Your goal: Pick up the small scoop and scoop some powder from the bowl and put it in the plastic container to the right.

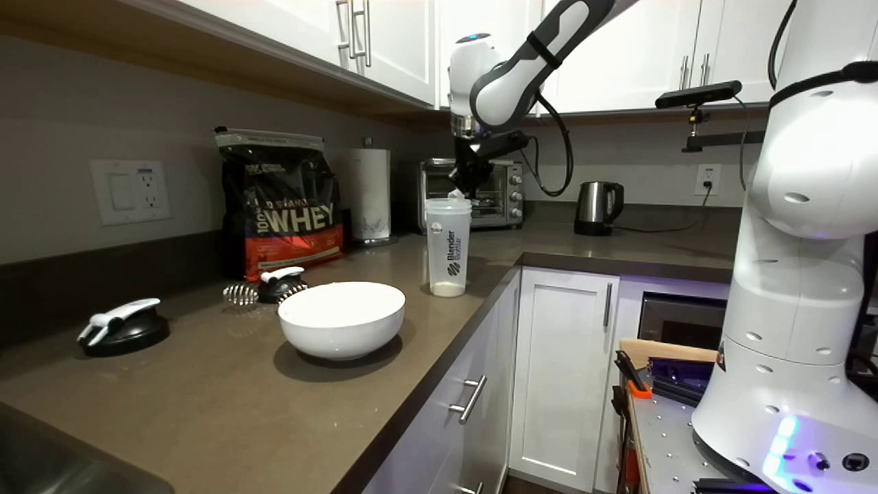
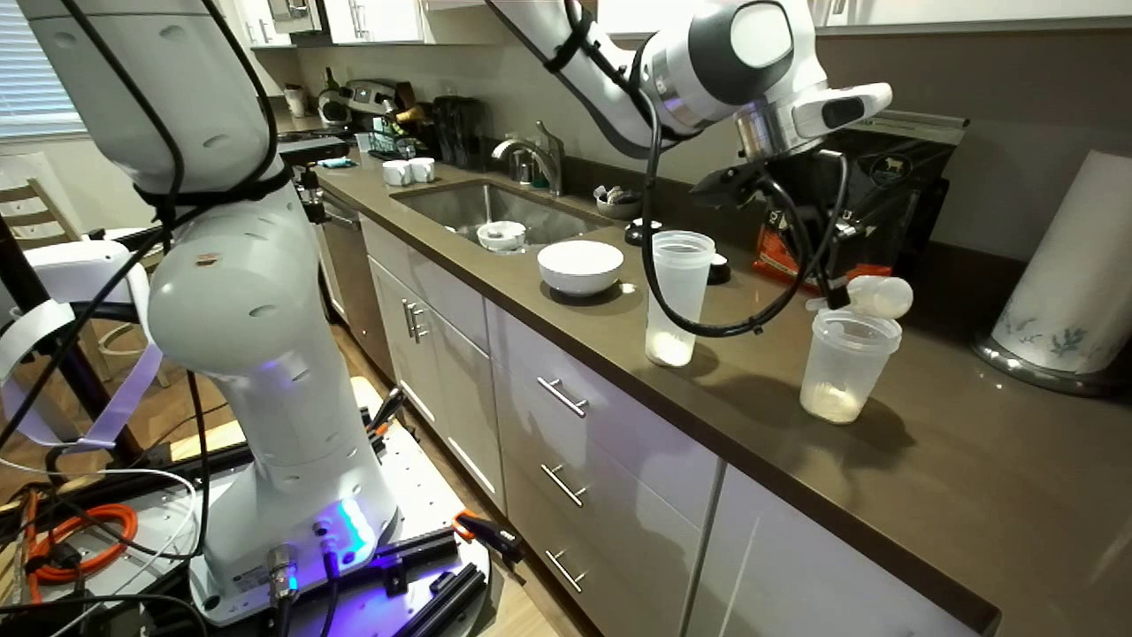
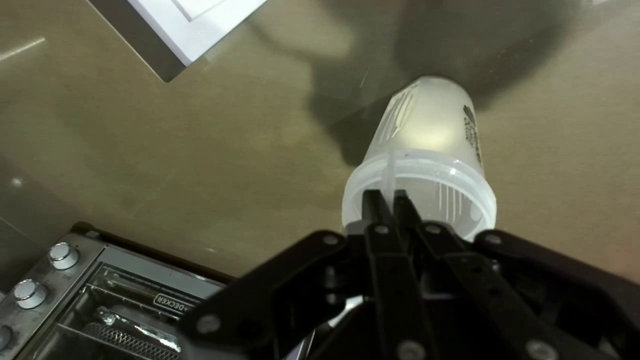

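In an exterior view, the gripper (image 2: 835,299) pinches the small scoop (image 2: 883,296) by its handle, tipped just above a plastic container (image 2: 846,364) with pale powder (image 2: 831,403) in its bottom, set back from the worktop's (image 2: 982,478) front edge. I see a second container (image 2: 684,283) nearer the bowl (image 2: 580,280).

A kitchen — one with a long brown countertop (image 1: 226,398)
The sink (image 2: 541,212) with its faucet (image 2: 554,164), the white cabinets (image 1: 566,370), the electric kettle (image 1: 594,206) and the toaster oven (image 1: 494,211) show this.
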